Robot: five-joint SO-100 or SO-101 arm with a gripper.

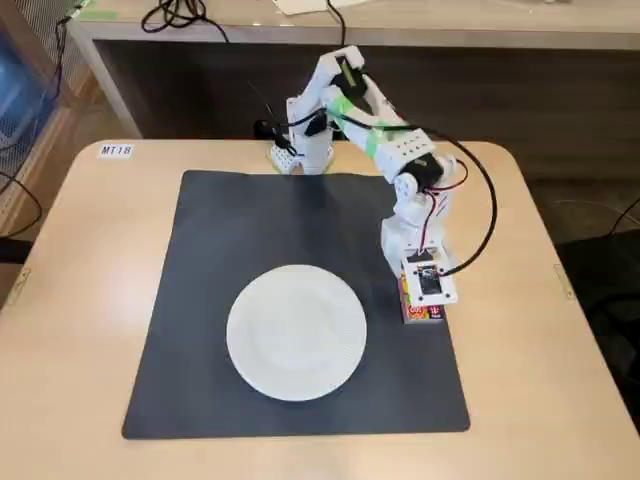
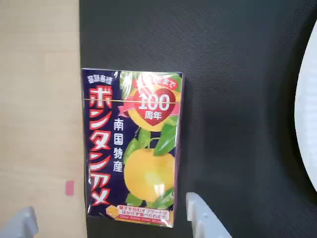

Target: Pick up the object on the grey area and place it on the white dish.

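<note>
**Currently: arm poised over the box at the mat's edge**

Nearest the wrist camera, two pale fingertips rise from the bottom edge of the wrist view, one at the lower left corner (image 2: 22, 223) and one just right of the box's lower end. The gripper (image 2: 106, 220) is spread wide, its fingers standing on either side of the box's lower end with nothing pinched between them. Whether either fingertip touches the box cannot be told.

The box (image 2: 132, 148) lies flat on the mat (image 2: 237, 99), printed face up: a dark purple ground, red lettering down one side, yellow fruit with green leaves, and a red badge reading "100". Its left long edge runs along the mat's border, where the wooden tabletop (image 2: 37, 99) begins. A small pink mark sits on the wood beside the box's lower end.

At the right edge of the wrist view, a curved slice of the white plate (image 2: 308, 124) shows, well apart from the box.

From the fixed view, the plate (image 1: 296, 332) rests on the mat (image 1: 250, 230), somewhat toward the near side. The box (image 1: 424, 312) lies near the mat's right edge, mostly hidden beneath the gripper (image 1: 424, 300). The white arm (image 1: 400, 160) reaches down from its base at the far side of the table (image 1: 90, 300), with black cables trailing from it. A small label sits at the table's far left corner.
</note>
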